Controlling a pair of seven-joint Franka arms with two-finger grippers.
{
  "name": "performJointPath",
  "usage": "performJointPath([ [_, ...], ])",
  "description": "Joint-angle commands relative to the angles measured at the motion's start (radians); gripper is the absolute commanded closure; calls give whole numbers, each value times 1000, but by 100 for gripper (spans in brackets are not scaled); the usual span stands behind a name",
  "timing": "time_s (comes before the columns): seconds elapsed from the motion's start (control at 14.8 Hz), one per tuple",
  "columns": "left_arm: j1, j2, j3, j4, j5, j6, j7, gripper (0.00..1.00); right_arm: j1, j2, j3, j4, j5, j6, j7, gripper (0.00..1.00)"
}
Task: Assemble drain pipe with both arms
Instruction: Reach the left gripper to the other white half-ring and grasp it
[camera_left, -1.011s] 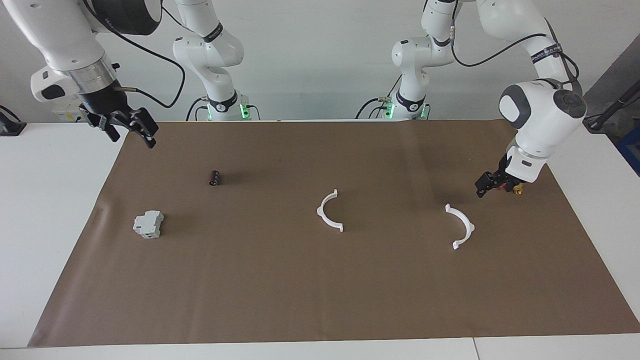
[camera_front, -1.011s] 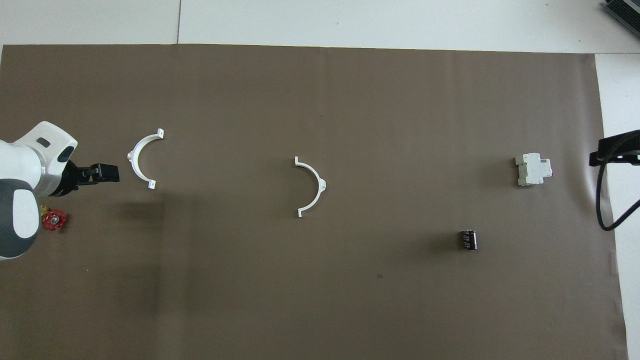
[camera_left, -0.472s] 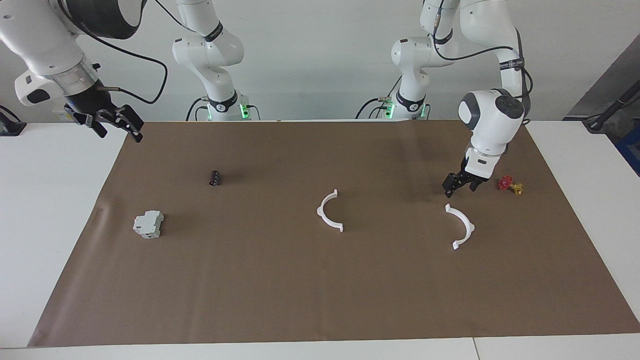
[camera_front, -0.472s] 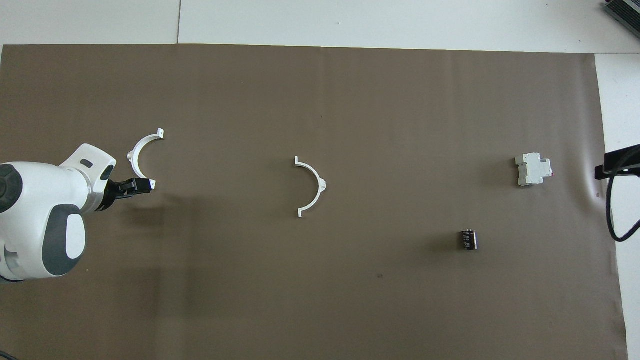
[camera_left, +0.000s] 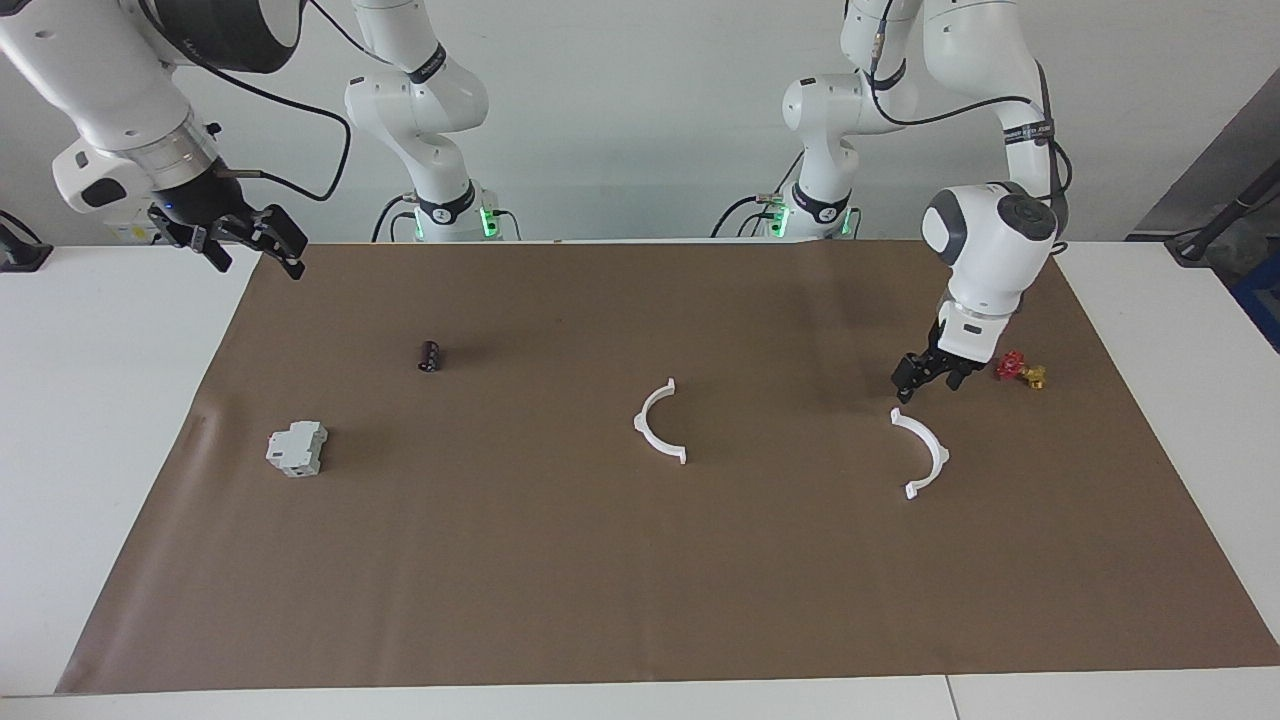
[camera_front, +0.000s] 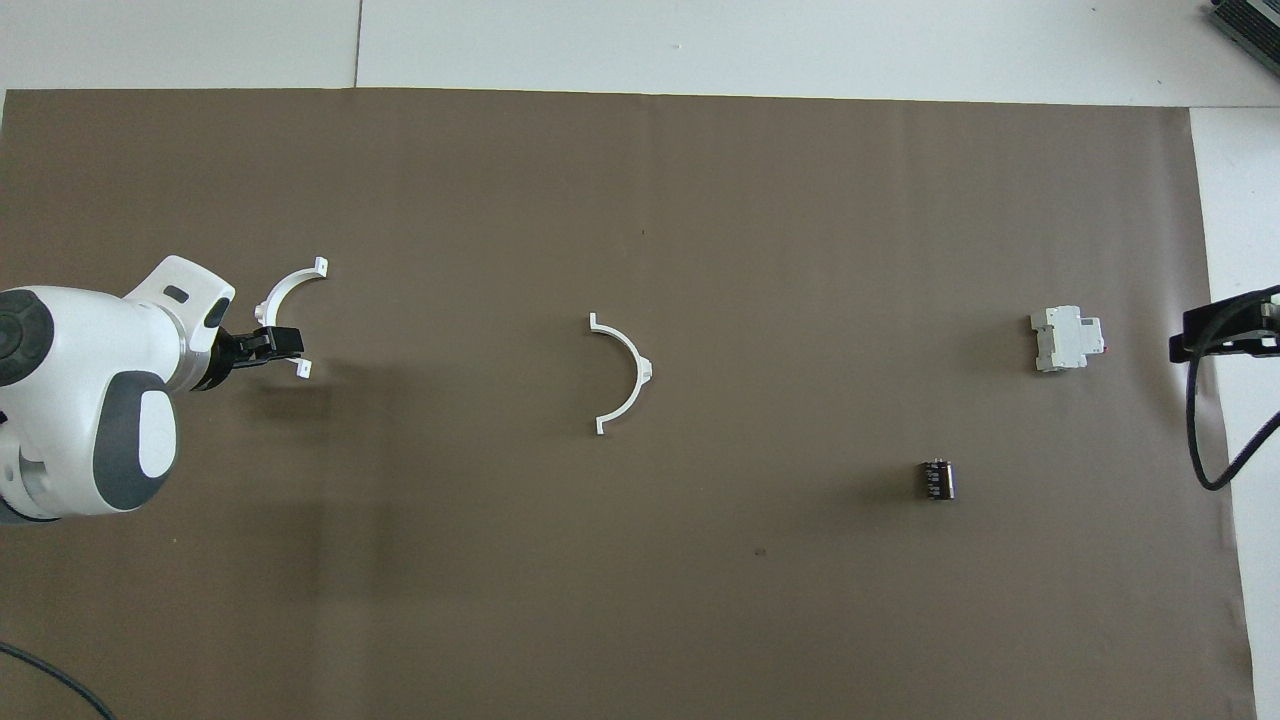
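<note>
drain pipe's thin white plastic half-rings lie apart; left claw, right claw released.

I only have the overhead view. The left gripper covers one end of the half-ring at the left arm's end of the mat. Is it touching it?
Observer: No. In the facing view the left gripper hangs open above the mat, short of the half-ring, with a gap between them.
Operator: Anything hidden under that arm?
Observer: Yes, a small red valve lies on the mat beside that gripper, toward the left arm's end of the table.
Operator: And the right gripper? I see only its edge.
Observer: The right gripper waits raised, open and empty, over the mat's edge at the right arm's end.
</note>
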Motion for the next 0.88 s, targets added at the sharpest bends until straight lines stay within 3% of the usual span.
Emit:
performJointPath([
  [0.0, -30, 72, 6, 68, 37, 10, -29, 0, -18, -9, 48, 15, -41, -5, -8, 0],
  [0.27, -50, 123, 6, 147, 110, -15, -80, 0, -9, -12, 50, 13, 43, -2, 39, 0],
  [0.61, -38, 172, 3, 212, 204, -22, -14, 0, -4, -26, 50, -13, 52, 2, 46, 0],
  [0.81, -30, 195, 0, 222, 201, -9, 32, 0, 35, -26, 28, -17, 48, 16, 45, 0],
])
